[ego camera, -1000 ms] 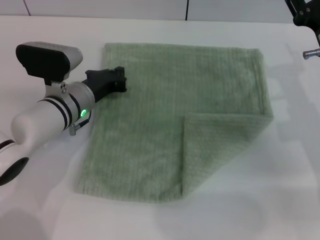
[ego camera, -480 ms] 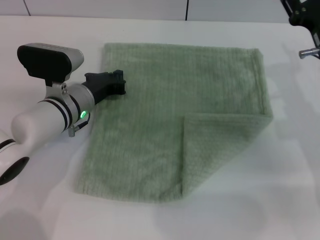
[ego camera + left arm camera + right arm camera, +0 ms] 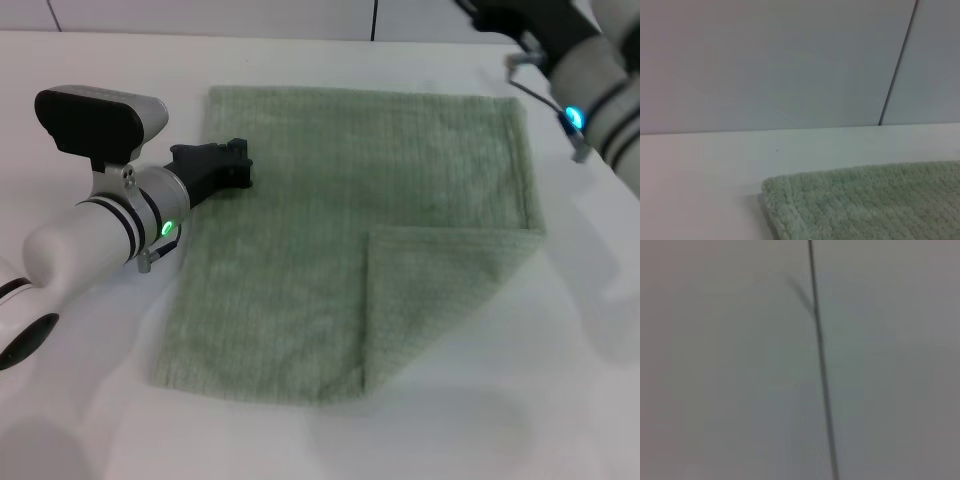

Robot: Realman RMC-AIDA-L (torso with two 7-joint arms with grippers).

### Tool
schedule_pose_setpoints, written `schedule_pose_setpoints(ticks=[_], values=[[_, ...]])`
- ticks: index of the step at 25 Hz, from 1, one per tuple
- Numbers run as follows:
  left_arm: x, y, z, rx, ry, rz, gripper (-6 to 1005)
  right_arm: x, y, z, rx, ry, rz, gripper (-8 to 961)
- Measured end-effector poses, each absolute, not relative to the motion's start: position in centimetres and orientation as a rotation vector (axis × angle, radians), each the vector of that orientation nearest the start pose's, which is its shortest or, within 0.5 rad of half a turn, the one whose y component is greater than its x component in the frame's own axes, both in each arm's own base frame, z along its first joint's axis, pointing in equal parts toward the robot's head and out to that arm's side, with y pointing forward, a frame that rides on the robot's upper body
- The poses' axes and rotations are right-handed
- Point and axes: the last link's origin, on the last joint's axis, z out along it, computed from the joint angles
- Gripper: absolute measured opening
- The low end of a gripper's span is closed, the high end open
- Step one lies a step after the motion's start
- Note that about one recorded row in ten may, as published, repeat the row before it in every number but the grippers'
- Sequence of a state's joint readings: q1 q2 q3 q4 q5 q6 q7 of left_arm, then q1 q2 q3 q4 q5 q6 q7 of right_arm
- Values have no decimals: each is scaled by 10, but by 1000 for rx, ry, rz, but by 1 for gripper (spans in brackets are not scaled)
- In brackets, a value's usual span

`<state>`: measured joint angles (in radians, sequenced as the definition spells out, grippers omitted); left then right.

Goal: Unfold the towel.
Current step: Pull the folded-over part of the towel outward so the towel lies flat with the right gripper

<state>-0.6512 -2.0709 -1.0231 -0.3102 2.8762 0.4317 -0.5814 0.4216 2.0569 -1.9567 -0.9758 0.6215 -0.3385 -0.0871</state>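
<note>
The towel (image 3: 350, 230) is lying mostly spread across the frame's center, only its lower-right corner remaining folded over, while the left gripper (image 3: 228, 165) is pressing its upper-left edge and the right gripper (image 3: 500, 15) is hovering at upper right, both grips unreadable.

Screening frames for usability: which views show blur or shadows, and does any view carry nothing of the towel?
Head view: right arm blurred, soft shadows beside the towel; left gripper at its edge. Left wrist view: towel corner slightly soft. Right wrist view: blurred pale surface with one dark line, no towel.
</note>
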Motion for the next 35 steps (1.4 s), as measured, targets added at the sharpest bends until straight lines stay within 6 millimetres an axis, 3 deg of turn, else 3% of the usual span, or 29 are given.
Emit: schedule_pose_setpoints(ticks=[6,16,23,25,35], values=[[-275,395,-90,-2021,-912,-431,0,144,420,-31,-2054,856,485,774],[-274,395,-90,-2022,-907,-436,0,110,408,-29,-2383,813,82,773],[-275,394,-90,-2021,-910,-436,0,101,391,-41,-2563,746,-110,773],[-276,394,-91,-2020,-912,-432,1,103,383,-54,-2659,720,-249,773],[-277,393,-91,-2019,-917,-423,1,112,376,-72,-2750,697,-422,772]])
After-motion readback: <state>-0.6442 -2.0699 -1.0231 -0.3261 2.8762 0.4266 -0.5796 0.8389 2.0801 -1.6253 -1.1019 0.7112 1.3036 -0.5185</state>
